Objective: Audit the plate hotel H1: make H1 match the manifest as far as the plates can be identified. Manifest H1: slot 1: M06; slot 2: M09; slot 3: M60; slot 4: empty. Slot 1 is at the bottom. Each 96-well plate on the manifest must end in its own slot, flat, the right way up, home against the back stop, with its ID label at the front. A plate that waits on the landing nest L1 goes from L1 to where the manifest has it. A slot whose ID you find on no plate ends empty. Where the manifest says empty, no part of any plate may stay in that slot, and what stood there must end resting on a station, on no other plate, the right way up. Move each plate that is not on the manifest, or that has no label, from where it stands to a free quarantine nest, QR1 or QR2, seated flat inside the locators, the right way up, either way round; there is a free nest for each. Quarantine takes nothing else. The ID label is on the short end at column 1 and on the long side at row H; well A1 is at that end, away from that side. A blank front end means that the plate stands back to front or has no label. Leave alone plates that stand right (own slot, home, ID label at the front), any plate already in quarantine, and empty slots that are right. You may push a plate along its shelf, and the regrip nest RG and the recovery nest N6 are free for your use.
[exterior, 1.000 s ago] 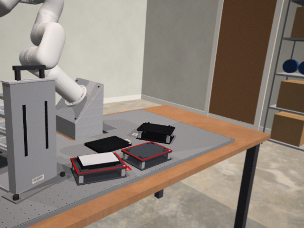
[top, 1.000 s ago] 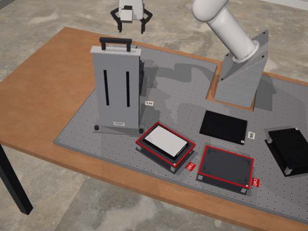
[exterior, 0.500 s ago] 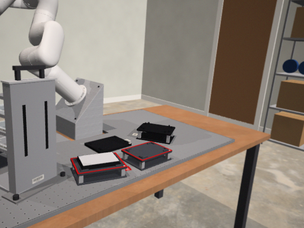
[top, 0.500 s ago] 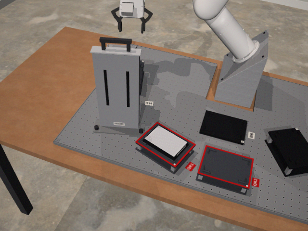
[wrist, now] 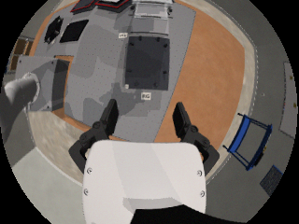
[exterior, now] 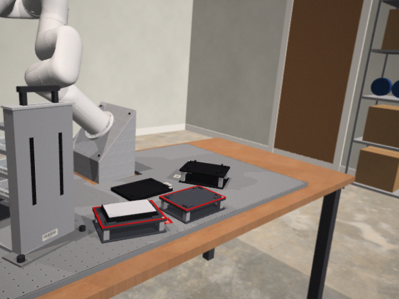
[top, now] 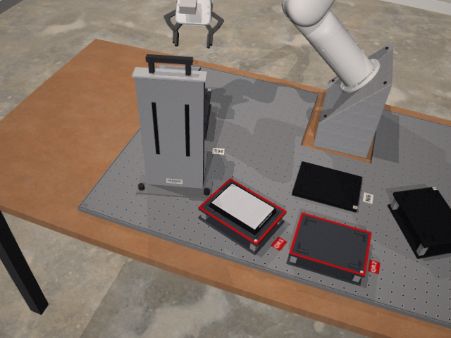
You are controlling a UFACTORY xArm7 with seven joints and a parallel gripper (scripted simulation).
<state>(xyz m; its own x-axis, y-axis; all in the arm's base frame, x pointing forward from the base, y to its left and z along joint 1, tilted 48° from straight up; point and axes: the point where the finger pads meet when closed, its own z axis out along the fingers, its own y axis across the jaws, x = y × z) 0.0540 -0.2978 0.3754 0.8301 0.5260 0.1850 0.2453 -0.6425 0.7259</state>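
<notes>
Wooden tabletop (top: 61, 120) carrying a grey perforated breadboard (top: 254, 120), shown from above, from the side and from the wrist. The plate hotel H1 (top: 170, 127) stands upright toward the far left corner of the tabletop, its slotted rear wall facing the top and exterior cameras, so that its shelves and any plate labels are hidden there; the wrist view looks down its open front, but the shelf contents are too small to read. The arm's wedge-shaped pedestal (top: 349, 134) sits at the far edge, right of centre. Along the near edge lie quarantine nest QR1 (top: 206, 203), red-bordered and holding a 96-well plate (top: 242, 205) seated flat, and QR2 (top: 329, 241), free. Recovery nest N6 (top: 325, 183) lies between QR2 and the pedestal; a further raised black nest (top: 424, 218) stands near the right edge. A dark nest (wrist: 148, 63), probably L1, lies before the hotel front and appears to carry no plate. The gripper (top: 192, 36) hangs beyond the far edge above the hotel, fingers fully spread, holding nothing. Judged handling: such plates are light, rigid moulded plastic with smooth walls, likely to slip or tilt under a skewed pinch; hold is best taken across the two long sides near mid-length, level, leaving the labelled short end free.
</notes>
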